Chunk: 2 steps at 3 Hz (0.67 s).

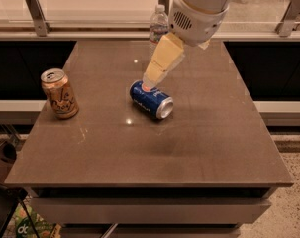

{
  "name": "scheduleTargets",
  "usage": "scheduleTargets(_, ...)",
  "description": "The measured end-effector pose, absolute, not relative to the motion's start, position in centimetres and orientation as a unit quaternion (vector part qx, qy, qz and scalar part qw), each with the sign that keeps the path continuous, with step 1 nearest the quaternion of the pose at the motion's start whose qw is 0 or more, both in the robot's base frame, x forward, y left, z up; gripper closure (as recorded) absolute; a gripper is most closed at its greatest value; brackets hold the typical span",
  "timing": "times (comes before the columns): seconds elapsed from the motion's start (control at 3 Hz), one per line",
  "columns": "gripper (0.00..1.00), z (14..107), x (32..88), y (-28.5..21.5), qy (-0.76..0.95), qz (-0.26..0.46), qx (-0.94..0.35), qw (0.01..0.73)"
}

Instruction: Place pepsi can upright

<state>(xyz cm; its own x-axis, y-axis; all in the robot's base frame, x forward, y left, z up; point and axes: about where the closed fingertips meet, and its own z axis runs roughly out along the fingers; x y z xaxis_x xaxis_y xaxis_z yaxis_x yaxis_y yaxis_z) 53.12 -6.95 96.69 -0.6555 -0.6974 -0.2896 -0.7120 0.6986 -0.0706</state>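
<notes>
The pepsi can [150,100], dark blue with white lettering and a silver end, lies on its side near the middle of the brown table [204,148], its silver end pointing to the front right. My gripper [150,81] reaches down from the upper right on a white arm. Its cream fingertip hangs above the can's far, upper-left end, still well clear of the can.
An orange-tan can [59,93] stands upright at the table's left side. A clear plastic water bottle [159,25] stands at the back edge, partly behind my arm. A glass railing with metal posts [34,10] runs behind the table.
</notes>
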Motion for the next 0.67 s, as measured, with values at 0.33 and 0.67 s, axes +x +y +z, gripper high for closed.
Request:
scheduleTargets(0.33,0.00,94.9,54.4,-5.3,0.920,0.007,-0.369,0.132)
scheduleTargets(0.67,0.00,90.5,55.7,-2.5,0.924,0.014,-0.370,0.100)
